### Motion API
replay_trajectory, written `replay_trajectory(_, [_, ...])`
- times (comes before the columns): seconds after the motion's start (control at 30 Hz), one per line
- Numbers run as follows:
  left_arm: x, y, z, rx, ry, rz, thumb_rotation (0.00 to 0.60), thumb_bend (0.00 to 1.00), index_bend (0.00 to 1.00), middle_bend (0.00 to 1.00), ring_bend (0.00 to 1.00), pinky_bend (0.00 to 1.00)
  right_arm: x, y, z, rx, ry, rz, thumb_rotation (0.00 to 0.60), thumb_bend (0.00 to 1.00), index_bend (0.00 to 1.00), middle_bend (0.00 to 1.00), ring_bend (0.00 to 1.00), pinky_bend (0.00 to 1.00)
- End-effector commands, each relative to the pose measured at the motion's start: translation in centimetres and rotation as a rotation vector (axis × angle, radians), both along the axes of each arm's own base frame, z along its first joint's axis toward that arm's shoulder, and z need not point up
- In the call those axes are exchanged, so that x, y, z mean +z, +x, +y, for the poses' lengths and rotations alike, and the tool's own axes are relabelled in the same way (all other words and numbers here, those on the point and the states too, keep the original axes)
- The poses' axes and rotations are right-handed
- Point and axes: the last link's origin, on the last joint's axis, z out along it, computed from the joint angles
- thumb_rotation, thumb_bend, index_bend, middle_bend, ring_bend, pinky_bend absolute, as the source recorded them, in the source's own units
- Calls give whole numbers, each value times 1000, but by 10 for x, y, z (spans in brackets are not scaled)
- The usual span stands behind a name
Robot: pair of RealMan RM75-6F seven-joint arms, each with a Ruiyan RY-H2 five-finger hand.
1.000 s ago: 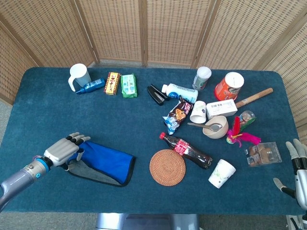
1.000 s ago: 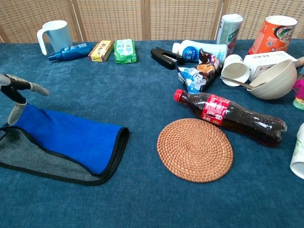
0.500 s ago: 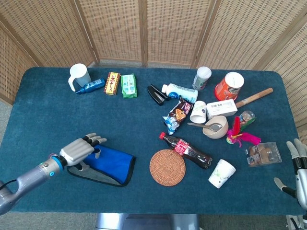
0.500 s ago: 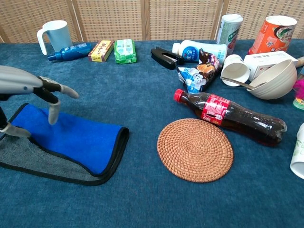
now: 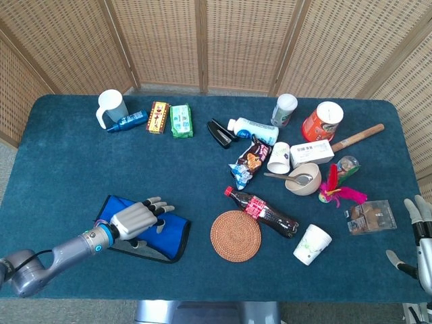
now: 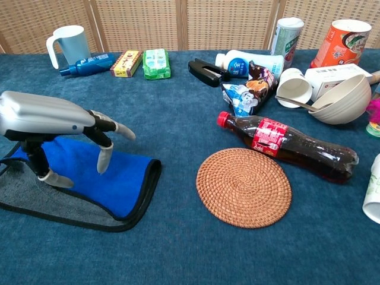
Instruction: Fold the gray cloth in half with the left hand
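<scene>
One gray cloth (image 5: 165,236), folded blue side up, lies near the table's (image 5: 67,162) front-left corner, its long axis running roughly left to right, fold toward the back. The left hand (image 5: 135,218) hovers over it, palm down, fingers spread, holding nothing. The right hand (image 5: 422,243), at the front-right edge, is empty, fingers apart.

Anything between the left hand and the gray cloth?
Nothing visible. The left hand is open directly over the gray cloth, which lies folded blue side up. The nearest clutter, the woven coaster, sits off to the side.
</scene>
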Motion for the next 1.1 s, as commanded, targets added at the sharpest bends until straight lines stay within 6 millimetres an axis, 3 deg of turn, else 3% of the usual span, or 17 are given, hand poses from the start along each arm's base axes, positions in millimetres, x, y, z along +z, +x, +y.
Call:
replay_trajectory(0.03, [-5, 3, -3, -9, -18, 3, 600, 339, 407, 0, 0, 0, 0, 0, 0, 0, 2, 0, 600, 0, 0, 0, 0, 0])
replay_trajectory(1.1, [-14, 10, -34, -47, -122, 7, 600, 339, 481, 0, 0, 0, -2, 1, 0, 1, 6, 6, 600, 0, 0, 0, 0, 0])
